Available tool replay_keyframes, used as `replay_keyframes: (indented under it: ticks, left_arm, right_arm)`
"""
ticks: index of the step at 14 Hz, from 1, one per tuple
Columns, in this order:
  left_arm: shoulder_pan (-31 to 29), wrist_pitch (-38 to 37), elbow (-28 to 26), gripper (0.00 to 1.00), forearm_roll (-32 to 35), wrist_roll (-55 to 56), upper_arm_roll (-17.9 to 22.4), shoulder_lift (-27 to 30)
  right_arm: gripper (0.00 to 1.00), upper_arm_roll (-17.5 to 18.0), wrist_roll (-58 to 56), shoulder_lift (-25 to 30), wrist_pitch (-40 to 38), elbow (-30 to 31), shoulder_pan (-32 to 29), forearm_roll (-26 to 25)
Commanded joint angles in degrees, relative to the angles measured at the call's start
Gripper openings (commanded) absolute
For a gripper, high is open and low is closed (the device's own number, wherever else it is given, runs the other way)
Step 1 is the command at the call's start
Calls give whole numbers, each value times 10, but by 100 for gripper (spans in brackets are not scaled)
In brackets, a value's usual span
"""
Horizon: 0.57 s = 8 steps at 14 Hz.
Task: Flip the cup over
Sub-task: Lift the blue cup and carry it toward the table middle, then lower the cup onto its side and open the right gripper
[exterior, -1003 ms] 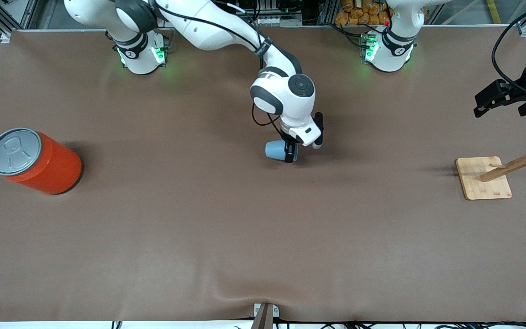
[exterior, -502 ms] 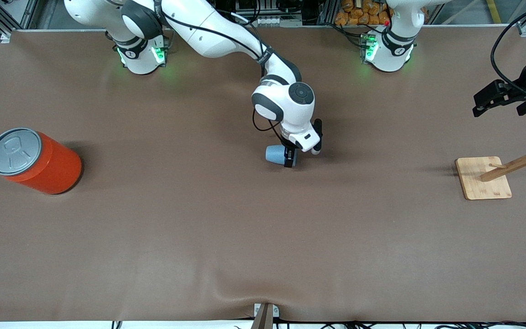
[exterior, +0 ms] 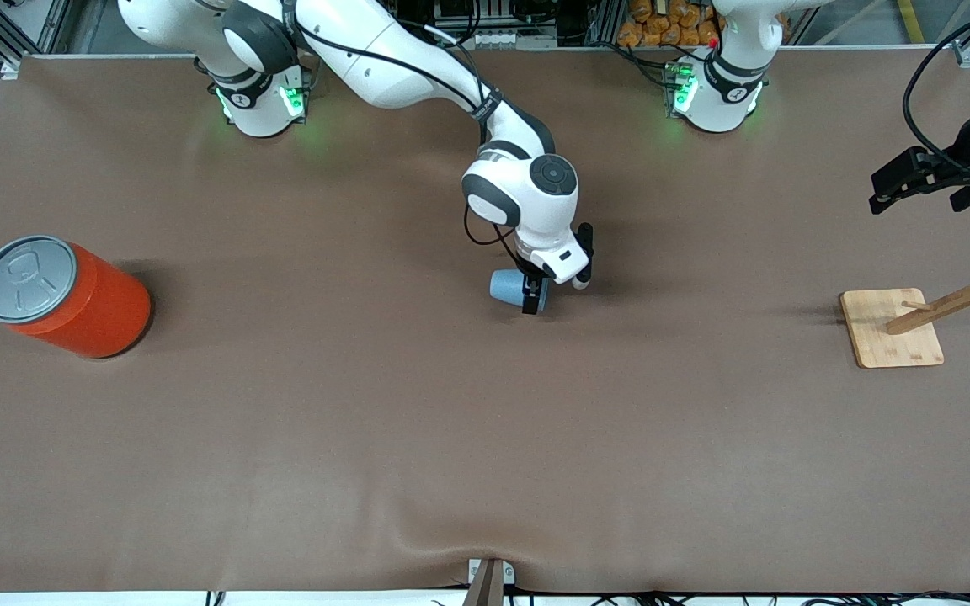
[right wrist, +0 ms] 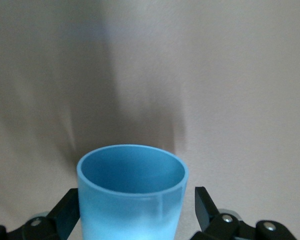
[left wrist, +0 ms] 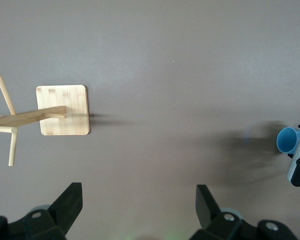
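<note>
My right pincer point(exterior: 533, 296) is spread wide around the cup point(exterior: 508, 286) on its side, over the middle of the surface point(exterior: 367, 421) — a bit toward the edge where the arms stand. In the last second it has dropped lower and turned a little, so I think the flip is under way. My left pincer point(exterior: 889, 192) waits, spread wide, above the wooden rack point(exterior: 927, 320).

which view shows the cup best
The right wrist view: the cup fills the foreground between the right gripper fingers, its open mouth and darker inside plain. The front view shows it small, on its side, partly hidden by the gripper. The left wrist view catches only its mouth at the edge.
</note>
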State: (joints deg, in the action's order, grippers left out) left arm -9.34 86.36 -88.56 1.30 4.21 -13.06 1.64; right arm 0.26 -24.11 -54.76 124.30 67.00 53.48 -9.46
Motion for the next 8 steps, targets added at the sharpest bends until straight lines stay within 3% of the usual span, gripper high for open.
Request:
replay_keyframes:
  ticks: [1,5,8]
  left_arm:
    - [-4,-9,6,100,4,-9,-4,-1]
    - [-3,-9,8,100,4,-9,-4,-4]
    - [-4,-9,8,100,4,-7,-4,-6]
  right_arm:
    - [100,7,-10,25,-54,-6,-9,-9]
    - [100,16,-13,69,-138,-7,-5,1]
    - [100,15,-13,105,-173,-12,-32,38]
